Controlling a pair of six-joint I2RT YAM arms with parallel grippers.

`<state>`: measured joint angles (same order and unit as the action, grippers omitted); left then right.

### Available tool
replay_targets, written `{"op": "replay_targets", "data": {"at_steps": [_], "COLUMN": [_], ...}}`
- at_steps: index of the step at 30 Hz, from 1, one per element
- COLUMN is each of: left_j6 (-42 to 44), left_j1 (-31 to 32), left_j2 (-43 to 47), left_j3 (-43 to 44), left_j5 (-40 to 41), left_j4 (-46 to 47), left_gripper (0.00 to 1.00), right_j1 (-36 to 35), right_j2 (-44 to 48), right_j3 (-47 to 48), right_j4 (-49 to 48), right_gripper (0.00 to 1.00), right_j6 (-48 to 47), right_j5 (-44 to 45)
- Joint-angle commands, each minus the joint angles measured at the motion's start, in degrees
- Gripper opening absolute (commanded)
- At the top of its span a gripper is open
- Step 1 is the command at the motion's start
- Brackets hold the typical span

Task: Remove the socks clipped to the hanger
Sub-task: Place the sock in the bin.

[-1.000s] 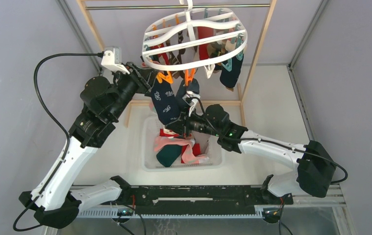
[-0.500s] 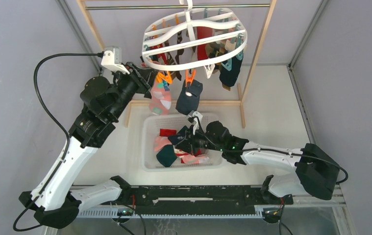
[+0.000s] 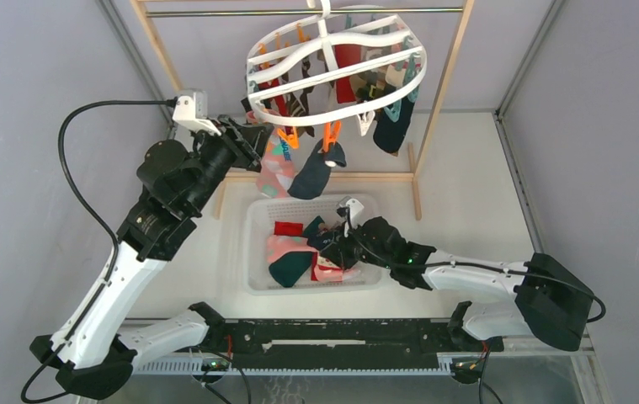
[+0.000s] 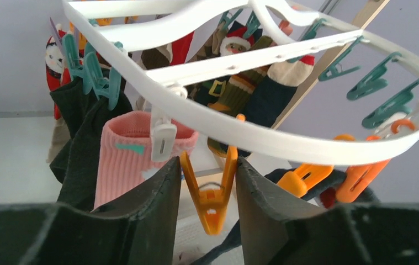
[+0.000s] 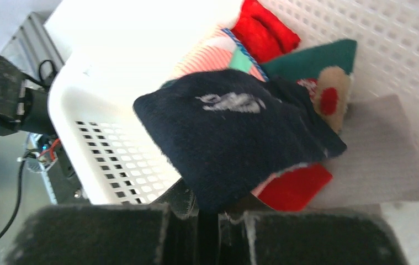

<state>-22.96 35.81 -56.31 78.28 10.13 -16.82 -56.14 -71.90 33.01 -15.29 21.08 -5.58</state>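
**Navy sock carried down from the hanger to the basket**

Since a second ago the right tool (image 3: 335, 244) has dropped from well below the hanger (image 4: 284, 148) to the white mesh basket (image 3: 254, 244) on the desk (image 3: 467, 194), bringing the navy sock (image 5: 234, 132) with it. The hanger has swung a little. Its fingers are closed tight on one edge of that sock. The rest of the sock hangs over the basket's contents: a red sock (image 5: 265, 30), a dark teal one (image 5: 317, 58) and a salmon striped one (image 5: 210, 55).

The left tool (image 4: 207, 176) is raised at the near rim of the hanger. Its fingers (image 4: 157, 210) stand apart with an orange clip (image 4: 211, 201) between them. The clip's handles lie right against the inner faces; whether they press it I cannot tell. Just left of that clip a pink sock (image 4: 127, 165) hangs from a white clip (image 4: 163, 144).

In the top view a dark sock (image 3: 311, 178) dangles tilted from another orange clip, above the basket's far edge. More socks hang clipped farther back on the ring, well apart from both tools.
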Motion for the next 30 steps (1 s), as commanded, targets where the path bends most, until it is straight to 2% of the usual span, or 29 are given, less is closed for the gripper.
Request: {"op": "replay_targets", "data": {"at_steps": [1,4,6,9,19,28,30], "left_j6": [0.7,0.8,0.8,0.8,0.0,-0.4,-0.5], "left_j1": [-0.2,-0.2,-0.2,-0.3,-0.2,-0.2,-0.3], "left_j2": [1.4,1.9,2.4,3.2,7.5,10.5,11.2], "left_j3": [-1.6,-1.9,-2.3,-3.2,-6.7,-10.8,-11.8], "left_j5": [-1.0,-0.8,-0.7,-0.4,-0.7,-0.1,0.1], "left_j4": [1.3,0.9,0.9,0.7,-0.4,-1.2,-1.2], "left_gripper": [0.47,0.53,0.55,0.59,0.64,0.66,0.66], "right_j1": [0.8,0.9,1.0,1.2,2.5,2.7,2.6], "right_j2": [-1.4,-3.5,-4.9,-6.8,-12.1,-5.4,-3.5], "right_j3": [-0.8,-0.8,-0.8,-0.8,-0.8,-0.8,-0.8], "right_j4": [1.2,1.7,1.8,1.8,2.6,6.2,7.2], "right_gripper": [0.01,0.06,0.15,0.24,0.43,0.58,0.64], "right_j6": [-0.4,-0.1,0.3,0.8,1.6,0.4,0.0], "right_j5": [3.9,4.9,5.5,5.6,5.6,7.5,7.8]}}
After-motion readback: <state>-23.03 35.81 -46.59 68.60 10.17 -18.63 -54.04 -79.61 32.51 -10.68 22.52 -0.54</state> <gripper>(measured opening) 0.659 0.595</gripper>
